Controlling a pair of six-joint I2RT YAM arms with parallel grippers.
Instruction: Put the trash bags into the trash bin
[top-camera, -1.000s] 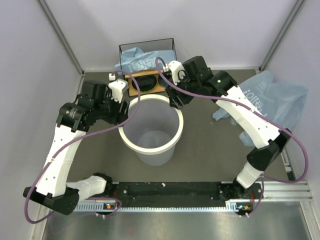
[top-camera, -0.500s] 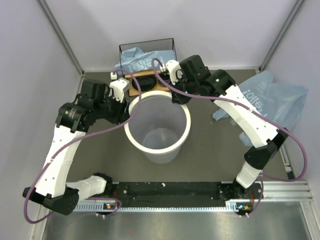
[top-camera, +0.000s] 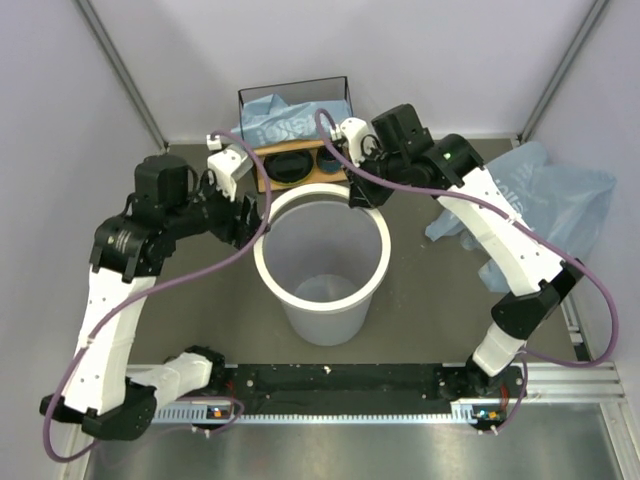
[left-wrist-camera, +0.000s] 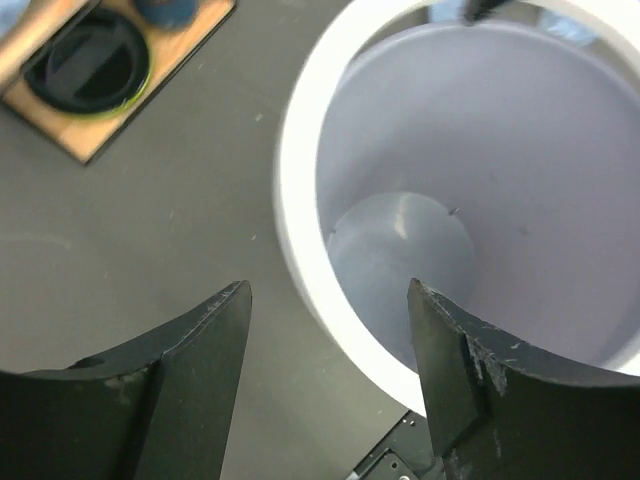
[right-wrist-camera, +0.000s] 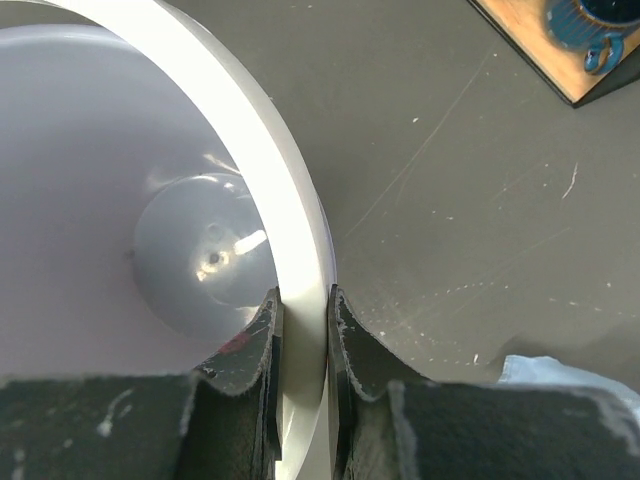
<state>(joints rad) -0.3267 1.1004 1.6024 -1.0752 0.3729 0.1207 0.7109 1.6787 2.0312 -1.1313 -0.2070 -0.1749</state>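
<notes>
Right wrist view: right gripper (right-wrist-camera: 303, 300) narrow, jaws pinching the white rim of the trash bin (right-wrist-camera: 250, 140), one finger inside, one outside. Left gripper (left-wrist-camera: 328, 290) wide, holding nothing, hovering above the rim on its own side. No bags in the bin.

Nearest trash bag (top-camera: 555, 195) lies crumpled outboard of the right forearm, long axis running away from that gripper to the right. Right arm is nearer.

Beyond both grippers, a second trash bag (top-camera: 272, 125) sits on the shelf (top-camera: 300, 165).

Right arm reaches forward, elbow bent, wrist turned inward.
</notes>
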